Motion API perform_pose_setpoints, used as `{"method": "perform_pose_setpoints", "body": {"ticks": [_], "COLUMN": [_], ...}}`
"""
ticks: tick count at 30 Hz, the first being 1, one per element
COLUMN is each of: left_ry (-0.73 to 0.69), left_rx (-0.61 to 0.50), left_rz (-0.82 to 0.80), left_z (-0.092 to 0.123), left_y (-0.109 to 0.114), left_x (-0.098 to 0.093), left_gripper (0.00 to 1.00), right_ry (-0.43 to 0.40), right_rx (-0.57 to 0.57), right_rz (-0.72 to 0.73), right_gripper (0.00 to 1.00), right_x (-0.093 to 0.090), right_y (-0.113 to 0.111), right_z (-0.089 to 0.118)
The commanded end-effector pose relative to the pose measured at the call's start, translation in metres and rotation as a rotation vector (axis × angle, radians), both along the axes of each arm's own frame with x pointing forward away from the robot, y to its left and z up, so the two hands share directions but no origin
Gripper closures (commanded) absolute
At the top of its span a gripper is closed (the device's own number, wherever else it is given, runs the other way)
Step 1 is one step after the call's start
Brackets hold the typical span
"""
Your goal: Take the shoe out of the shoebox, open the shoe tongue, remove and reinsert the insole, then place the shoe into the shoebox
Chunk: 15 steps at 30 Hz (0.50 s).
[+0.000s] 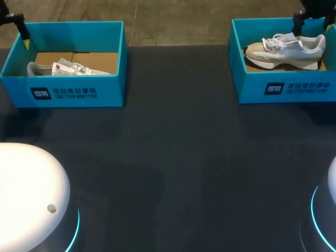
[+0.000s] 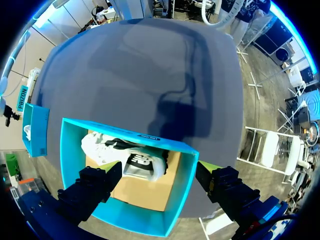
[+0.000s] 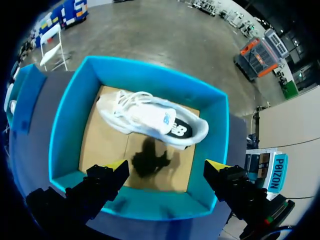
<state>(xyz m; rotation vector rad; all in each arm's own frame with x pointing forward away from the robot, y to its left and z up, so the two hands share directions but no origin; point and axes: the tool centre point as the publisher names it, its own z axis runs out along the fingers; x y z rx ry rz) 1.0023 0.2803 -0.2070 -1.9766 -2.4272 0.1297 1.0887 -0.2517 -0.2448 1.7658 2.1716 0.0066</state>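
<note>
A robot lab: dark test table (image 1: 173,157) carrying two blue shoeboxes (image 1: 79,92) (image 1: 286,89).

The left gripper (image 2: 160,169) is hanging over the table's far left corner, pointing down, its two yellow-tipped fingers standing wide apart. The right gripper (image 3: 166,165) is hanging over the far right corner in the same way, pointing down with its fingers spread wide. The left arm's white base (image 1: 26,199) and the right arm's base (image 1: 329,210) are sitting at the near edge.
</note>
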Motion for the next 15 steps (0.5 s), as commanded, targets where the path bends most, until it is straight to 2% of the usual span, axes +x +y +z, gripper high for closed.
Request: {"method": "perform_pose_setpoints", "body": {"ticks": [1,4,15], "left_ry": [-0.002,-0.002,-0.002], "left_rx": [0.003,0.003,0.003], "left_rz": [0.000,0.000,0.000], "left_z": [0.0005,0.0005,0.0005], "left_y": [0.0001,0.0001,0.0001], "left_x": [-0.0012,-0.0012,-0.0012], "left_gripper": [0.00,0.00,0.00], "right_ry": [0.034,0.034,0.034], "right_rx": [0.008,-0.001,-0.001], "right_rz": [-0.009,-0.051,-0.051], "right_gripper": [0.00,0.00,0.00], "right_x": [0.0302,0.0346,0.0346], "right_y": [-0.0110,-0.0209,-0.0209], "right_z": [-0.0135,-0.0167,-0.0167]}}
